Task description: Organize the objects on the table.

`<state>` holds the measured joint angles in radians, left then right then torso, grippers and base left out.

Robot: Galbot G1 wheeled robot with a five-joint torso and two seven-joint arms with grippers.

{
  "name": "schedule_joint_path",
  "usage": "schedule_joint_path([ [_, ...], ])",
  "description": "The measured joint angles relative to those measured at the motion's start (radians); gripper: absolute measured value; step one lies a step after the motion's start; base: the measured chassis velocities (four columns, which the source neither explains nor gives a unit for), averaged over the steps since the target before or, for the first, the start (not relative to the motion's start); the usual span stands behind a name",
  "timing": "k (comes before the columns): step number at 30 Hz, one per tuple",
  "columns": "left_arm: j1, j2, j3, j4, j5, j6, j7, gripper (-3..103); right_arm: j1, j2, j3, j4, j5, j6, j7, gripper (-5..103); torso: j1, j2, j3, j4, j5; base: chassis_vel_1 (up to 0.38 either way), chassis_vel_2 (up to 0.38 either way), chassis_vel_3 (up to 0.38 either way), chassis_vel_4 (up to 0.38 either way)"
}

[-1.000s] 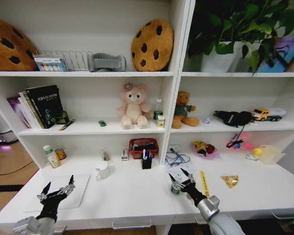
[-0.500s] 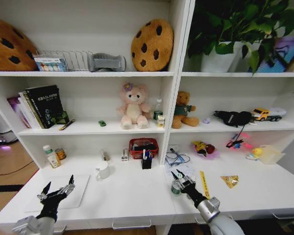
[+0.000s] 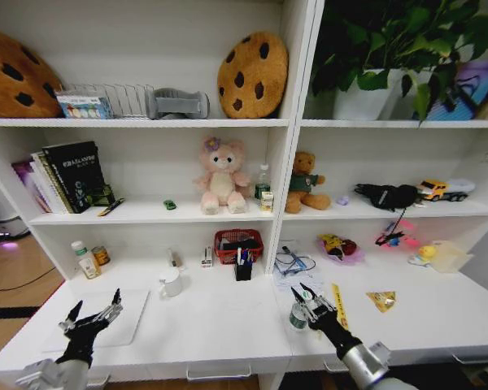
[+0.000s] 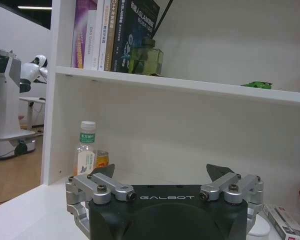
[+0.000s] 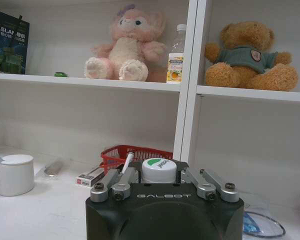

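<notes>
Claws: two. The left claw point(image 3: 94, 314) hangs over the near left end of the table point(image 3: 220, 325), fingers spread wide and holding nothing. The right claw point(image 3: 313, 302) is well above the table's near right part.
Right claw's state: fingers partly closed, with the white cap of a small bottle point(image 3: 298, 318) between them in the wrist view. They are gripping it.
Thin white board: one point(image 3: 122, 325), flat on the table just under and beyond the left claw.
Toy car: one, green point(image 3: 170, 205), on the shelf up and well beyond both claws, just beside the pink bear point(image 3: 221, 175).
Plush bears: two, the pink one and a brown one point(image 3: 302, 183).
Cookie cushions: two, on the top shelf.
Mug: one point(image 3: 172, 282), between the claws and farther back.
Change from a second ago: the right claw has drawn back toward the table's front edge, and the bottle has shifted slightly with it. The left claw has barely moved.
</notes>
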<state>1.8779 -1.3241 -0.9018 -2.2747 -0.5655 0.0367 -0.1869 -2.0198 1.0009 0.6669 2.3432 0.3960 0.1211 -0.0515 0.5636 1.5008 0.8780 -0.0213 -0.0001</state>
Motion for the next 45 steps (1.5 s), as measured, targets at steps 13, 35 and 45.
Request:
schedule_joint_path([
  [13,-0.014,0.016,-0.006,0.037,-0.035,-0.029,0.02,100,-0.294,0.084,-0.01,0.093,-0.184,0.072,-0.005,31,0.0,0.0,0.0,0.0,0.0,0.0,0.0,0.0,0.0],
  [35,-0.036,0.032,-0.01,0.097,-0.058,-0.049,0.03,100,-0.435,0.176,-0.105,-0.165,-0.358,0.243,-0.002,31,0.0,0.0,0.0,-0.0001,0.0003,0.0,0.0,0.0,0.0],
  [45,-0.031,0.045,-0.018,0.089,-0.049,-0.032,0.019,100,-0.214,0.176,-0.186,-0.496,-0.314,0.239,-0.003,31,0.0,0.0,0.0,-0.0002,0.0003,0.0,0.0,0.0,0.0],
])
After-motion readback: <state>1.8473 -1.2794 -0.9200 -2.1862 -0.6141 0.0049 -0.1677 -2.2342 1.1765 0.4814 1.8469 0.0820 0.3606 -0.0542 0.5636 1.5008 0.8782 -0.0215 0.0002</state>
